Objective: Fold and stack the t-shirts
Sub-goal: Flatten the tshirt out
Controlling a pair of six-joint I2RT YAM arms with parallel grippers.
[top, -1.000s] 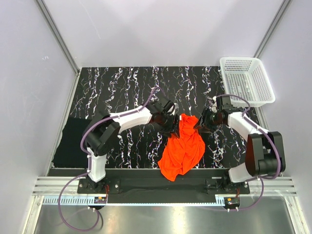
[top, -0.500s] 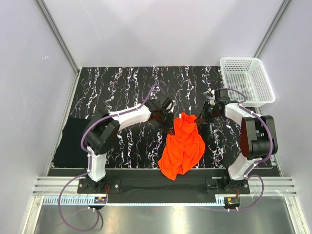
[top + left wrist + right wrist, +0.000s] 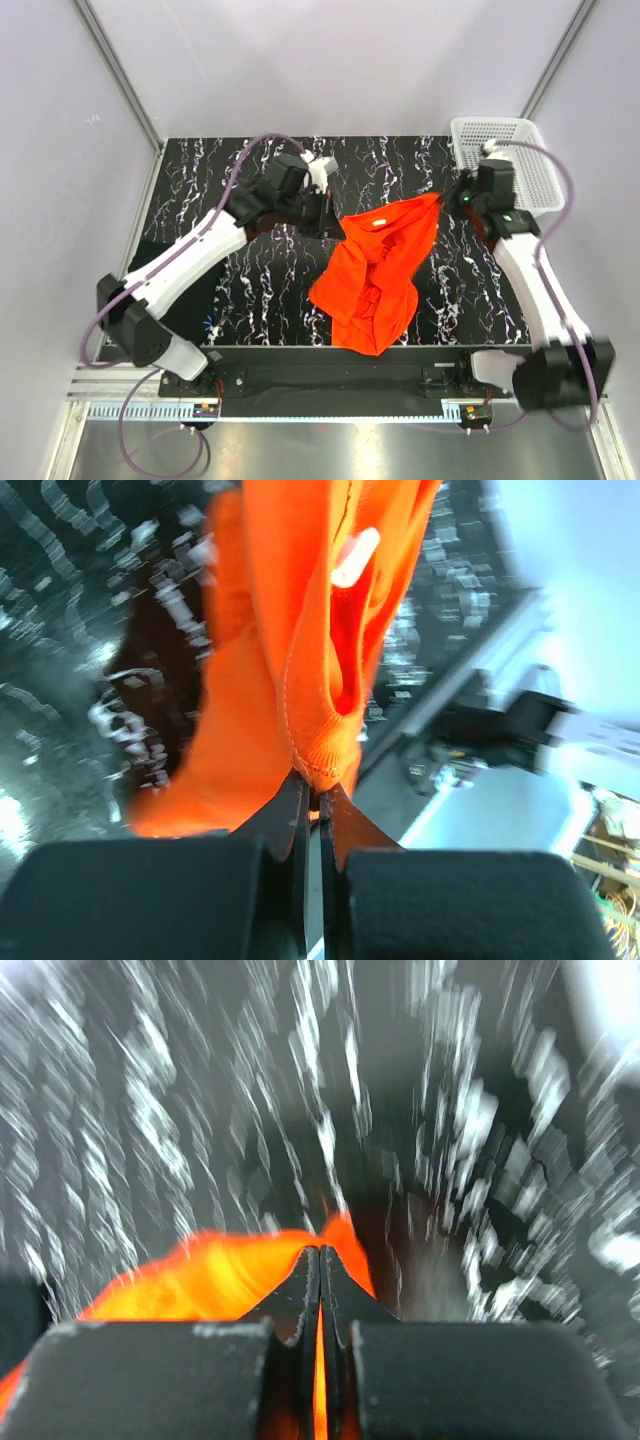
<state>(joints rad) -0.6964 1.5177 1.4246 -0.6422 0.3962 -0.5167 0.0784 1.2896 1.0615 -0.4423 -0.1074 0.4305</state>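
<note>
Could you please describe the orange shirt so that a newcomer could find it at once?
Start from the black marbled mat. Over its middle, the shirt is held up by its upper edge, one end pinched in the left tool and the other in the right tool. It is the only vivid orange thing, unlike the white basket at the far right.

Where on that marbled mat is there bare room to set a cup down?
Free: the far-left corner of the mat behind the left arm, and the near-right patch between the orange t-shirt and the right arm. Crowded: the middle, under the held-up shirt, and the far-right corner by the basket.
</note>
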